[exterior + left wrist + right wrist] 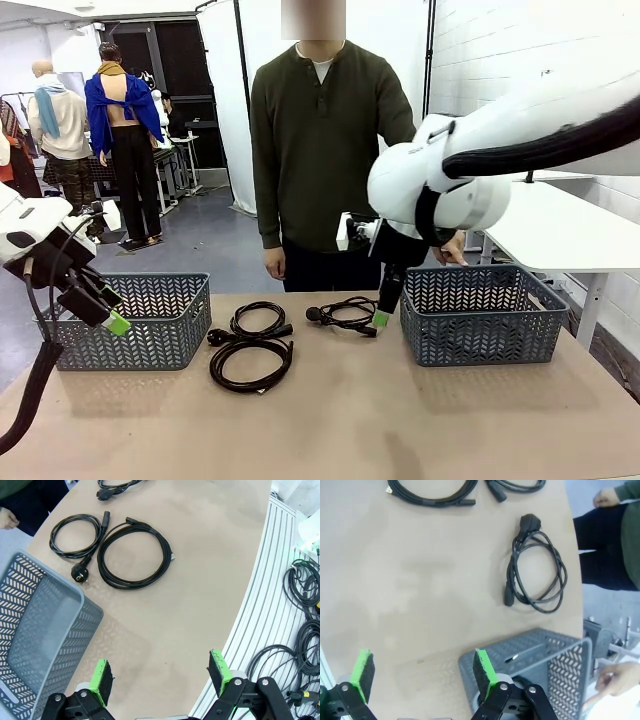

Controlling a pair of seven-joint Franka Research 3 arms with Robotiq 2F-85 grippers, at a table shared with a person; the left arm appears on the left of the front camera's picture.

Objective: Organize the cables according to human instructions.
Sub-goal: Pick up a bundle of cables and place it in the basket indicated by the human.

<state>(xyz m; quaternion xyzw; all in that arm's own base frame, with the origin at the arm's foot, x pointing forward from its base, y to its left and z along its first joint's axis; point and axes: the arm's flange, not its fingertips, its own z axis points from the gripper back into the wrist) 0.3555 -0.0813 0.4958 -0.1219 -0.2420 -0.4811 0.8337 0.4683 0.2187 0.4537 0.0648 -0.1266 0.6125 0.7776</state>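
Note:
Three coiled black cables lie mid-table between two baskets. A small coil with a chunky plug (258, 322) (77, 536) sits behind a larger coil (251, 364) (134, 555). The third cable (345, 314) (537, 572) lies nearer the right basket. My left gripper (110, 318) (160, 672) hovers open and empty by the left basket's front corner. Just left of the right basket, my right gripper (383, 312) (424, 667) hangs open above the table, beside the third cable. The human (320, 150) stands at the far side, one hand (452, 250) (610, 680) at the right basket's far rim.
A grey-blue lattice basket (150, 325) (40, 630) stands at the table's left. A matching one (480, 315) (535, 652) stands at the right. Bare tabletop stretches across the front. Off the table edge in the left wrist view, loose cords (300, 630) lie on a ribbed metal surface.

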